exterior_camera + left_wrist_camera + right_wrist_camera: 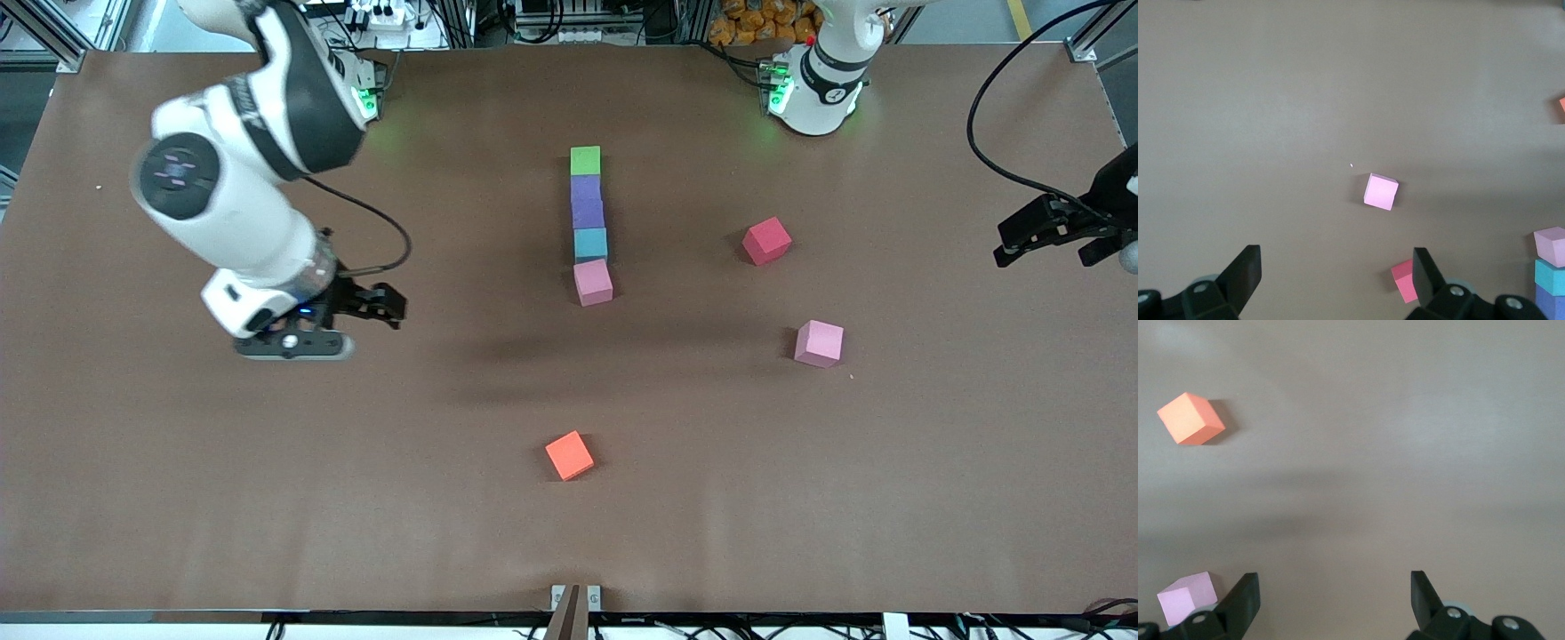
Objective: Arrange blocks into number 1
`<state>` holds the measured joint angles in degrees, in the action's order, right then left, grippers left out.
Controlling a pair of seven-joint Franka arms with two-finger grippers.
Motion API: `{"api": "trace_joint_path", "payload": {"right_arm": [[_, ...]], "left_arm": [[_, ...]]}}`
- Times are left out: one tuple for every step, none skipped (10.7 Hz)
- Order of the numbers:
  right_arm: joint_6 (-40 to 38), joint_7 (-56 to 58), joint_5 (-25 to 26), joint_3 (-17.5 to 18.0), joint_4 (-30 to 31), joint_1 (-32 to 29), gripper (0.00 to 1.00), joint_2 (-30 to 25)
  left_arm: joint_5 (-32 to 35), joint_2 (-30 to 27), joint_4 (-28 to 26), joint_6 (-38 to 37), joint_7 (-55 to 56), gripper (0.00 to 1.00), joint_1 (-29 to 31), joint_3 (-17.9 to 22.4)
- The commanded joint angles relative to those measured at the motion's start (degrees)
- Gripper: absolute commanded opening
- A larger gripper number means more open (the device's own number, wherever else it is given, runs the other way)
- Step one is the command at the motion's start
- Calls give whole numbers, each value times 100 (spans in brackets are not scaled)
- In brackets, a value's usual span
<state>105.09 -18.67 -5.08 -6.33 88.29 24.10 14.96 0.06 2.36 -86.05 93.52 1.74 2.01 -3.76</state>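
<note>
**Ana:** Both claws are up and spread wide, nothing held. Right gripper (378, 307) hangs over bare brown table (178, 498) toward the right arm's end, and left gripper (1053, 233) hovers over the table's edge at the left arm's end.

**Ben:** Any containers out there?

**Ana:** I see no tray or bin, just the tabletop. My landmark is the column mid-table. Farthest from the front camera sits the green foam cube (585, 161), then two purple foam cubes (587, 202) touching each other, then the light blue foam cube (590, 244), and nearest the camera a pink foam cube (593, 282), turned slightly off the line.

**Ben:** Count them for me.

**Ana:** Eight cubes: one green, two purple, one light blue, two pink, one red, one orange. Five stand in the column, three lie loose.

**Ben:** Where are the loose ones?

**Ana:** The red foam cube (766, 241) lies beside the column toward the left arm's end, level with the light blue one. The second pink foam cube (819, 343) lies nearer the camera than the column's end, also toward the left arm's end; the left wrist view has it centred. The orange foam cube (569, 455) lies well nearer the camera, roughly in line with the column.

**Ben:** Anything in the way?

**Ana:** All three loose cubes sit well apart, each rotated, none touching.
</note>
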Motion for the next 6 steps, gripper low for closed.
{"api": "trace_joint_path", "payload": {"right_arm": [[-138, 511, 139, 778, 136, -1130, 100, -413], [-208, 783, 270, 1061, 136, -1640, 100, -571], [-495, 1003, 393, 1185, 67, -1889, 100, -651], [-785, 1180, 403, 1195, -117, -2066, 100, -669], [-988, 1303, 411, 1195, -240, -2215, 100, -696], [-1060, 1461, 403, 1195, -285, -2382, 100, -722]], "left_arm": [[20, -113, 19, -115, -104, 100, -87, 94], [20, -122, 19, -115, -113, 100, -87, 94], [12, -122, 19, -115, -113, 100, -113, 103], [12, -165, 19, -115, -104, 100, -174, 103], [12, -218, 19, -115, -95, 100, -184, 103], [29, -219, 19, -124, -95, 100, -253, 112]]}}
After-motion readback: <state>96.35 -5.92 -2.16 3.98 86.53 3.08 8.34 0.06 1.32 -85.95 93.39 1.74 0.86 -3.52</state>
